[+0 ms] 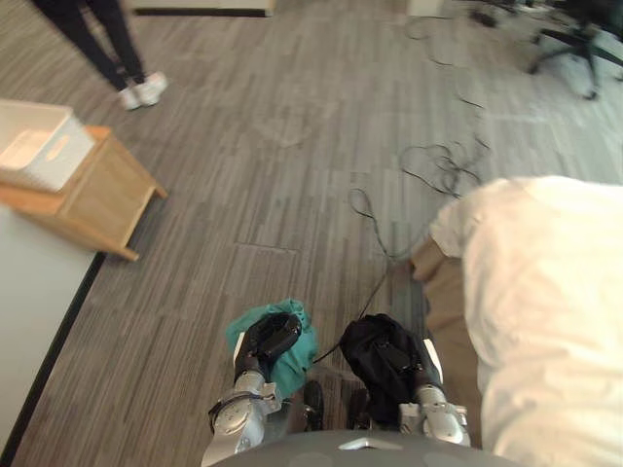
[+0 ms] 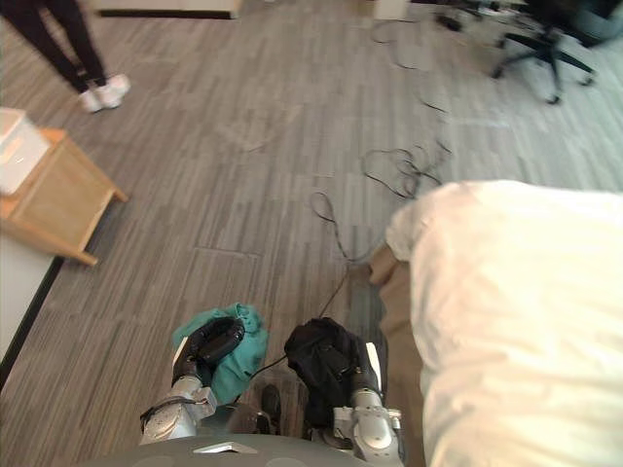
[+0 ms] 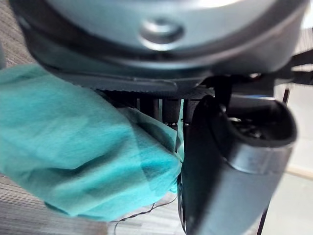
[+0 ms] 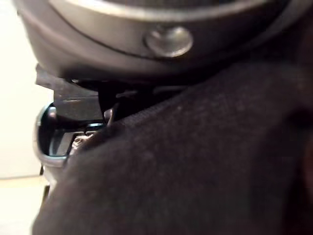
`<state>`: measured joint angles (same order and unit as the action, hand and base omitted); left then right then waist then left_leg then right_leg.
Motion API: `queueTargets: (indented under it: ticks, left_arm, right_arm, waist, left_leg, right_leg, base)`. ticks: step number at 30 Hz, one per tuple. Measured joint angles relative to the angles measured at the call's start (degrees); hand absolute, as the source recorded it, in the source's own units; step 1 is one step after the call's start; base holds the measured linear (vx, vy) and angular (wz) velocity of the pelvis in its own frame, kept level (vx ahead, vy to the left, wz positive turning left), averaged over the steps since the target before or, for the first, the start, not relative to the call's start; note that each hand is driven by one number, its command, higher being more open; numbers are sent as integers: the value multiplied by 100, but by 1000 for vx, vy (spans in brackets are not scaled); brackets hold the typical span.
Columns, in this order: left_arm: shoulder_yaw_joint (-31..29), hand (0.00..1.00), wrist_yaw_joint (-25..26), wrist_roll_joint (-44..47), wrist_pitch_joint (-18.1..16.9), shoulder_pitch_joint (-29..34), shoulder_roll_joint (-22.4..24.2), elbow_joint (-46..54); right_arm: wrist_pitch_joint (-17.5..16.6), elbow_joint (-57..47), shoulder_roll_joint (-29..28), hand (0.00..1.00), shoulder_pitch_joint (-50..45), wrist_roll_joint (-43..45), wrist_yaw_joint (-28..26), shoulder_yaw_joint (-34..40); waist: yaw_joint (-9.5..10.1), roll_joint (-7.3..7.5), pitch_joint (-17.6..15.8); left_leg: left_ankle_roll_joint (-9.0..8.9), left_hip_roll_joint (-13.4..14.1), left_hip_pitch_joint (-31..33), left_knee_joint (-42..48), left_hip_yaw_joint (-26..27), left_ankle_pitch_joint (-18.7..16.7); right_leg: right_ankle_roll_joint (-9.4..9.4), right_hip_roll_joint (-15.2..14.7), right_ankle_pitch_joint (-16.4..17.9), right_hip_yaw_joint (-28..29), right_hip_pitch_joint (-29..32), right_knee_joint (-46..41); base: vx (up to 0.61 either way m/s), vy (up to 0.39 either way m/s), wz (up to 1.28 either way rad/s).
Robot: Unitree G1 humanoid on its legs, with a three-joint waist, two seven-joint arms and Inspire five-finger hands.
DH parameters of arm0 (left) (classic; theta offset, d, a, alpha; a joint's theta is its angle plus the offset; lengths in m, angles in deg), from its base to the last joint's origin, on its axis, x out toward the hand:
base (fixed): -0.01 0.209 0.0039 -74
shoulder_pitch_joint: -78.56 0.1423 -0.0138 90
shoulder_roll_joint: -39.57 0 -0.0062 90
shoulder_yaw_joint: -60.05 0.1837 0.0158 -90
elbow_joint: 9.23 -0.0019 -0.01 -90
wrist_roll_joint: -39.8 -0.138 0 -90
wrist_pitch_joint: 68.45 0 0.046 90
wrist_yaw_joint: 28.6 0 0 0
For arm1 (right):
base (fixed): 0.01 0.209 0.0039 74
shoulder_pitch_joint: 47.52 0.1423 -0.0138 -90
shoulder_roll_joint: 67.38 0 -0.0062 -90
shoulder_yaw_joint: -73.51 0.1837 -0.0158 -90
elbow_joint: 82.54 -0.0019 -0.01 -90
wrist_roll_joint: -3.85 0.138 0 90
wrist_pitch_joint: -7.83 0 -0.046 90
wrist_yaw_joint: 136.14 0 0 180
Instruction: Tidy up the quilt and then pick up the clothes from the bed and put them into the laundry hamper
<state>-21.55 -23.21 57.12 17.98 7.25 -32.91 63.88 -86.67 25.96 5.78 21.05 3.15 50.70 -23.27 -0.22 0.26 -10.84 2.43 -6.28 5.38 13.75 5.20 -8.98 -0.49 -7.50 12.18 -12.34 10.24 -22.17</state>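
Two garments up: left hand gripped the teal garment; right hand sat buried in the black garment, grip unclear; white hamper sat well off front-left, left hand nearer.

Head eyes are looking steeply down, sharing floor and bed. Wrist cameras are sitting right against teal garment, black garment.

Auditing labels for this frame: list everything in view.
teal garment: 1, teal, in left hand
black garment: 1, black, in right hand
quilt: 1, cream, on bed, right
wooden stand: 1, light wood, left
white basket: 1, white, on wooden stand
office chair: 1, dark, far right
person: 1, dark trousers, white shoes, far left
left hand: 1, dark, fingers curled on teal garment
right hand: 1, dark, gripping black garment
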Motion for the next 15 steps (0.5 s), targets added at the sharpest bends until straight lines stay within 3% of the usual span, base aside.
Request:
queueTargets:
  ticks: [2,7,10,11,12,13,14,15]
  left_arm:
    - [32,0,-18,-9,41,116,-28,26]
    - [264,0,-166,-243,48,230,-41,-53]
    - [368,0,-221,-245,94,144,-73,-219]
    - [369,0,-224,-245,93,126,-119,-252]
    - [436,0,-264,-247,95,142,-185,-310]
    - [489,0,-285,-249,99,206,-191,-334]
    - [514,0,-285,-256,116,206,-202,-378]
    - [475,0,-231,-445,122,157,-463,-738]
  right_arm:
    - [30,180,-95,0,85,22,-28,-145]
    - [35,219,-120,0,114,176,-27,-33]
    - [52,528,-120,0,186,224,-24,75]
    - [55,620,-132,0,278,222,-26,79]
    - [63,769,-118,0,345,220,-25,93]
    - [73,860,-114,0,345,218,-28,133]
    - [107,910,-117,0,379,218,-26,134]
    - [130,1286,-115,0,538,214,-135,166]
  waist:
    - [145,29,23]
    - [147,30,50]
    - [107,162,210]
    - [119,244,184]
    - [127,273,227]
    - [89,181,267]
    - [92,201,324]
    - [134,170,541]
  left_leg:
    - [-109,204,-171,-72,80,-89]
    - [-116,264,-651,-519,109,-85]
    - [-208,261,-576,-41,144,-137]
    - [-177,221,-433,203,199,-359]
    - [-204,216,-510,-640,238,-216]
    - [15,306,-637,-1176,306,511]
    - [4,291,-674,-1237,313,560]
    - [-28,308,-789,-1242,213,419]
  right_leg:
    - [63,199,-44,-157,-384,398]
    - [85,347,-63,-162,-859,822]
    - [127,342,-233,-145,-1162,1137]
    - [153,251,-264,-125,-1233,1146]
    - [153,216,-260,-86,-1306,1146]
    - [120,270,-233,-102,-1379,1133]
    - [103,244,-232,-95,-1374,1129]
    - [-211,243,-1093,111,-1037,2114]
  base:
    - [211,-167,27]
    - [191,-85,-5]
    - [215,-18,2]
    - [92,23,3]
    - [111,60,3]
    - [128,65,1]
    - [90,55,2]
    - [38,20,0]
